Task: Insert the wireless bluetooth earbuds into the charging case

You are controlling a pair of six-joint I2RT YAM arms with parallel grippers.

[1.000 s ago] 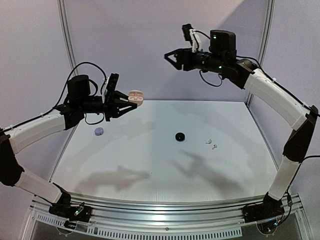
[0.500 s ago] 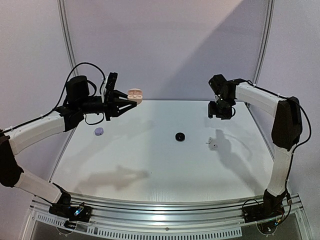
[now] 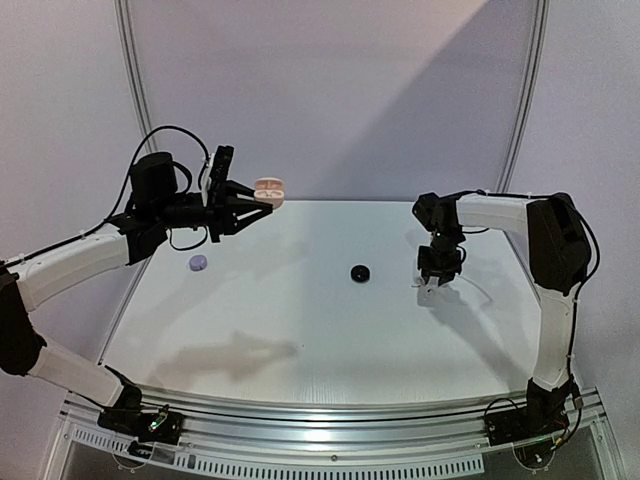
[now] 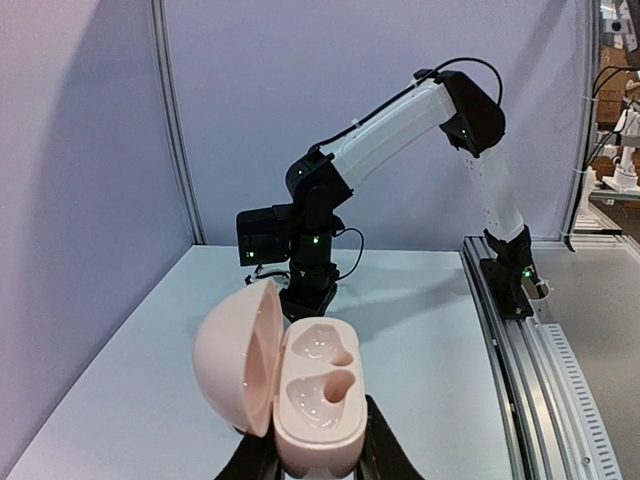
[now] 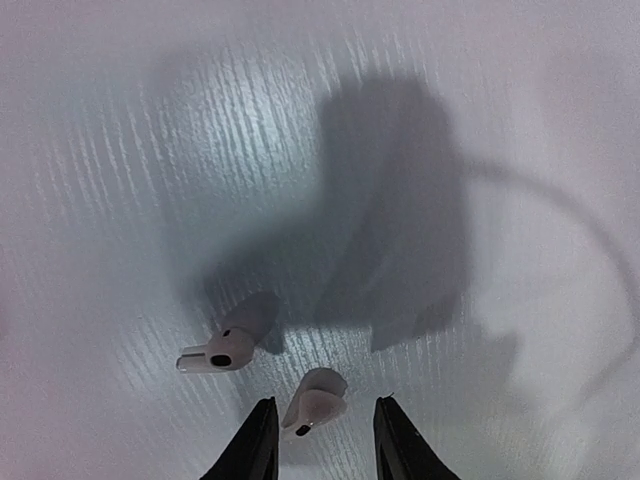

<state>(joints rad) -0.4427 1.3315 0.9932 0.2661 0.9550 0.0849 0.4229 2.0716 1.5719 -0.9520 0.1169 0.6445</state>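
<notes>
The top camera is overlooking the whole desk. The left wrist camera is facing the right arm, also showing there. The right wrist camera is pointing down, close to the desk.

The white desk had a faintly ribbed, glossy top with square far corners and a metal rail along its near edge. A small round lavender case lay far left, near the desk's left edge. A small round black case sat around the middle, well apart from it. To the right lay two pale earbuds, one just beside the other, not touching, both on their sides.
</notes>
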